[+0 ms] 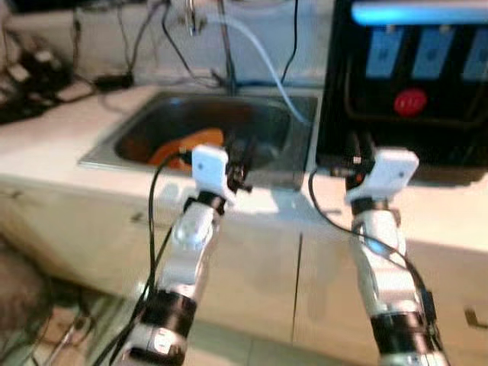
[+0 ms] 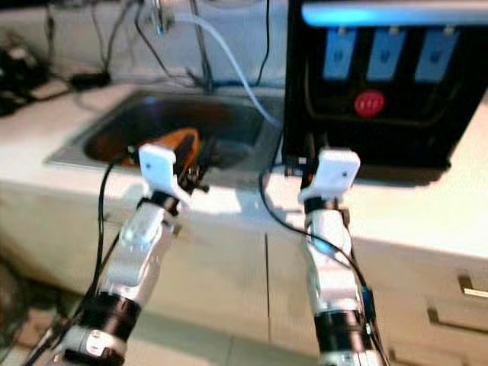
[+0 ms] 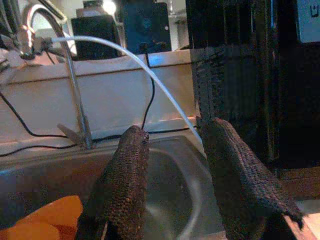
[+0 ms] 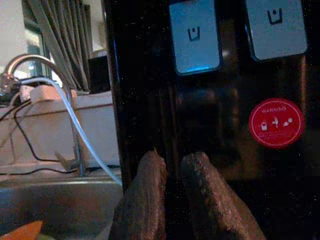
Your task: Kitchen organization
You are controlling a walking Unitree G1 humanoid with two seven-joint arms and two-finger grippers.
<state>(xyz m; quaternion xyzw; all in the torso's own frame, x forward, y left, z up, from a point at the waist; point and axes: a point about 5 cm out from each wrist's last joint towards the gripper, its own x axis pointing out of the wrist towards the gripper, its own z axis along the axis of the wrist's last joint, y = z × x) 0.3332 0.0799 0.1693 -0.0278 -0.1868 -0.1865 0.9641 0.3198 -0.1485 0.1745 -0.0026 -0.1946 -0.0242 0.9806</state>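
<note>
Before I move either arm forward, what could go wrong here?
The left gripper, open over the sink, could snag the white hose or the black cable that hang ahead of it. The right gripper, nearly closed, points at the black dispenser; pushing on could bump its front.

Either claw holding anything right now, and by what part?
Nothing held. Left claw is open above the sink; right claw is nearly shut, empty, facing the black dispenser.

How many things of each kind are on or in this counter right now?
Sink: 1
Faucet: 1
White hose: 1
Orange item in the sink: 1
Black water dispenser: 1
Total: 5
</note>
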